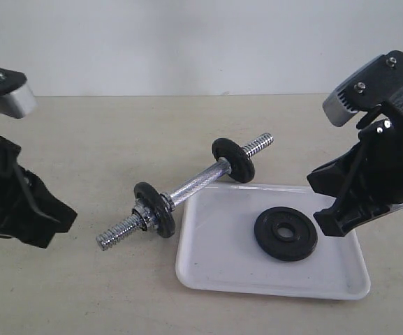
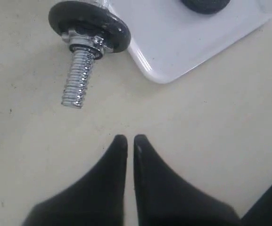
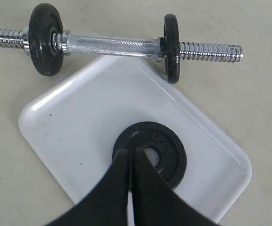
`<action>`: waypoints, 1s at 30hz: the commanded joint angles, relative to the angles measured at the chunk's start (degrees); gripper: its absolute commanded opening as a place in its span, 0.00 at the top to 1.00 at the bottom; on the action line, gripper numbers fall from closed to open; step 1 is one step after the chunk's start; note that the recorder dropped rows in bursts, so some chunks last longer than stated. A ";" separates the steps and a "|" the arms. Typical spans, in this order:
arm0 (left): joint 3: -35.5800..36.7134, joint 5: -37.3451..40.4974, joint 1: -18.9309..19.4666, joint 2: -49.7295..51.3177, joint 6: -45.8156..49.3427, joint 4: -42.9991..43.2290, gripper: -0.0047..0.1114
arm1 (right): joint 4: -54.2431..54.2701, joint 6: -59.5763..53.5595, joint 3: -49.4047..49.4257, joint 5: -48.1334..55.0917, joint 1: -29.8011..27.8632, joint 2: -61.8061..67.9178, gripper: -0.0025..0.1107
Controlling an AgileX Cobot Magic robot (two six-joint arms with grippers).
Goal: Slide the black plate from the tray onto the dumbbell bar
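The black plate (image 1: 286, 234) (image 3: 157, 151) lies flat in the white tray (image 1: 215, 262) (image 3: 74, 127), toward its right half. The dumbbell bar (image 1: 194, 185) (image 3: 112, 45), chrome with threaded ends, lies on the table left of and behind the tray, carrying two look-alike black discs (image 1: 155, 209) (image 1: 233, 160). My right gripper (image 1: 330, 222) (image 3: 130, 154) hovers above the tray's right side, shut and empty, its tips pointing toward the plate. Shut and empty as well, my left gripper (image 2: 127, 140) hangs over bare table near the bar's threaded end (image 2: 78, 80), out at the left in the exterior view (image 1: 61, 218).
Everything rests on a beige tabletop (image 1: 82, 293) against a plain pale wall. The tray's left edge sits close beside the bar's nearer disc (image 2: 89, 23).
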 commanded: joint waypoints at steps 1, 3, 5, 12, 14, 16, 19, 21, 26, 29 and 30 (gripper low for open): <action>-1.44 -1.46 0.06 7.02 4.25 -1.42 0.92 | -0.03 0.10 -0.34 -0.08 0.18 -0.02 0.98; -2.84 -1.86 0.06 10.45 5.43 -2.62 0.92 | -0.03 0.10 -0.34 -0.30 0.18 -0.02 0.98; -4.75 -2.63 -0.05 13.53 9.20 -4.31 0.92 | -0.03 0.10 -0.34 -0.44 0.18 -0.02 0.98; -14.41 -4.30 -0.05 21.91 18.47 -8.90 0.92 | -0.03 0.10 -0.34 -0.44 0.18 -0.02 0.98; -17.17 -5.27 -0.05 24.27 20.49 -9.68 0.92 | -0.03 0.10 -0.34 -0.44 0.18 -0.02 0.98; -19.36 -5.56 -0.05 26.37 22.74 -10.74 0.92 | -0.03 0.10 -0.34 -0.77 0.18 -0.02 0.98; -22.15 -5.56 -0.05 29.79 25.41 -11.54 0.92 | -0.03 0.10 -0.34 -2.21 0.18 -0.02 0.98; -23.28 -5.56 -0.55 31.80 27.01 -11.66 0.92 | -0.03 0.10 -0.34 -2.87 0.18 -0.02 0.98; -26.55 -7.19 -3.20 37.48 28.92 -12.00 0.92 | 0.08 0.10 -0.34 -3.34 0.18 -0.02 0.98; -29.74 -8.60 -4.67 41.01 28.92 -12.13 0.92 | 0.08 0.10 -0.34 -3.34 0.18 -0.02 0.98; -31.07 -8.49 -5.29 42.15 28.92 -12.25 0.92 | 0.08 0.10 -0.34 -3.34 0.18 -0.02 0.98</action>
